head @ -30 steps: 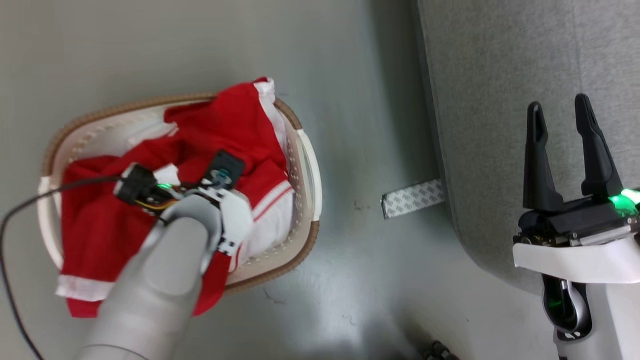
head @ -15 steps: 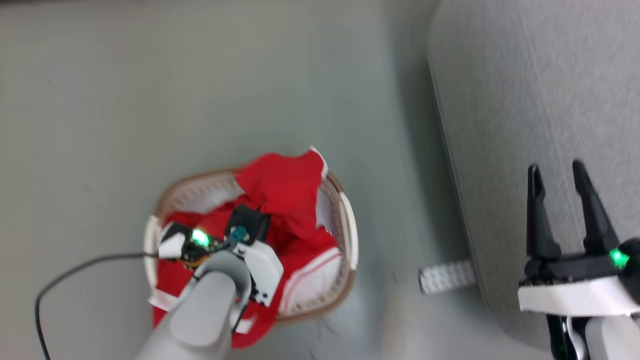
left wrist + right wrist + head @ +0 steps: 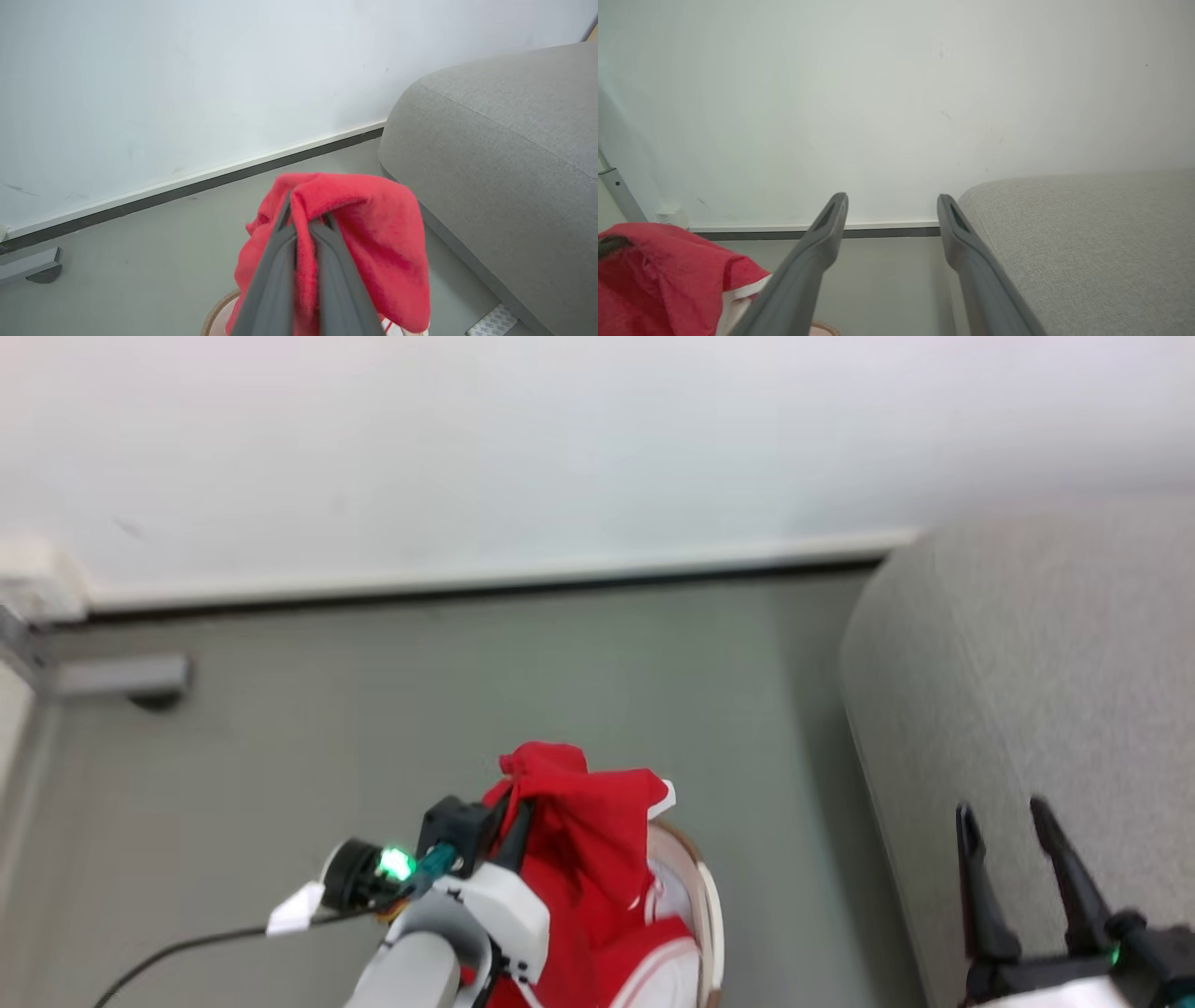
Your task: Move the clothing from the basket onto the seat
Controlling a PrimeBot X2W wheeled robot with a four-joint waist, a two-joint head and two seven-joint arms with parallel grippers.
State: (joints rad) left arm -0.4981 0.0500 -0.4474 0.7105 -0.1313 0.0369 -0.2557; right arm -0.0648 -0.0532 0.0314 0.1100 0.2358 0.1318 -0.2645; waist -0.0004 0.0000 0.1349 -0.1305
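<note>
Left fingers (image 3: 271, 280) are clamped on the clothing (image 3: 373, 233), hoisted over the basket (image 3: 713, 910); the seat (image 3: 1027, 663) at frame right is not yet reached, right gripper (image 3: 999, 807) spread empty.

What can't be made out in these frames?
1. Head view: the basket is mostly cut by the bottom edge and covered by the clothing; what lies inside is hidden.
2. Left wrist view: the left end effector has its tips wrapped in cloth; the garment's lower end leaves the bottom edge.
3. Head view: the right end effector is blurred, base cut off.
4. Head view: the seat runs off the right edge.
</note>
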